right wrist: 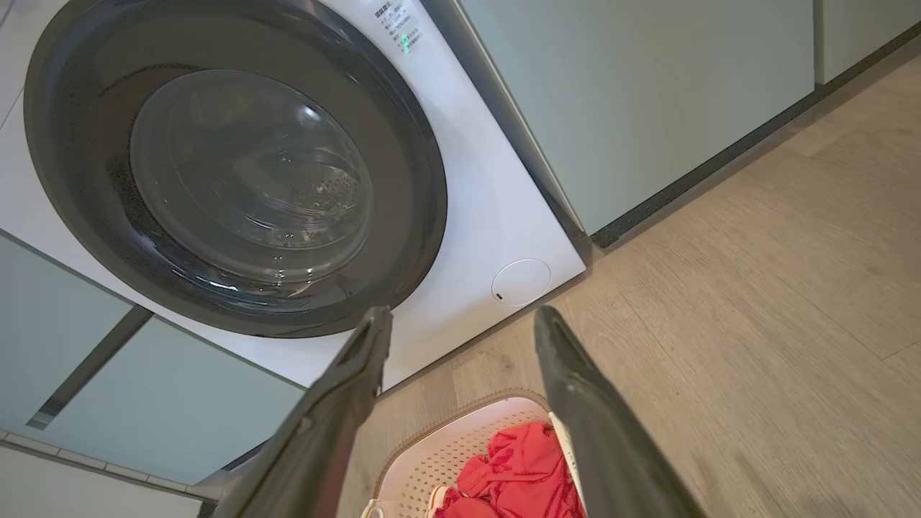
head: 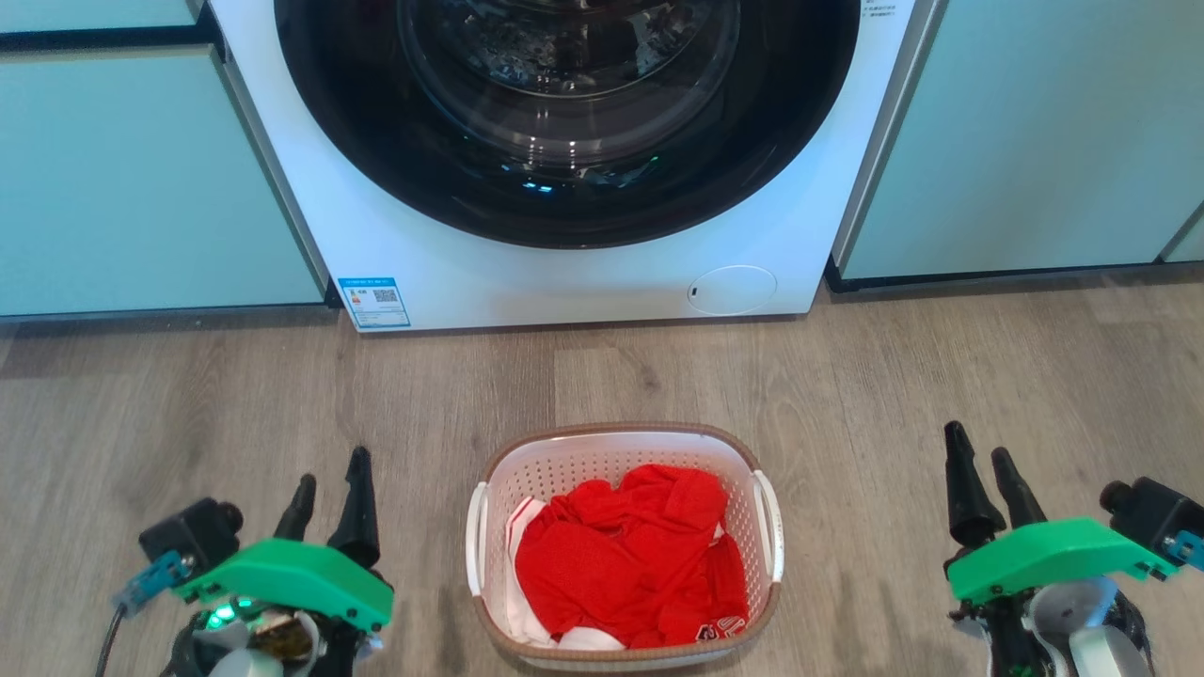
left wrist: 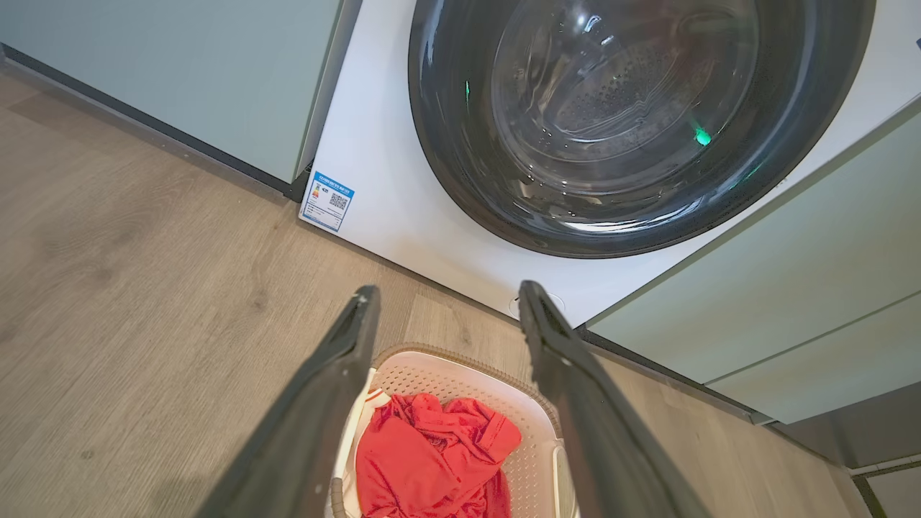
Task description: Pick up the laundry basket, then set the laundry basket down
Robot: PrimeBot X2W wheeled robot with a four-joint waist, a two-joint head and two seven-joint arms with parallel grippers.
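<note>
The laundry basket, white and perforated with a brown woven-look rim and two white side handles, rests on the wood floor at the head view's bottom centre, holding red clothes. My left gripper hangs open to its left, well clear of the handle. On the other side my right gripper is open too, apart from the basket. Both wrist views look between spread fingers down at the laundry basket with nothing held.
A white washing machine with a dark round door stands just behind the basket. Pale green cabinets flank it on both sides. Bare wood floor lies between the basket and the machine.
</note>
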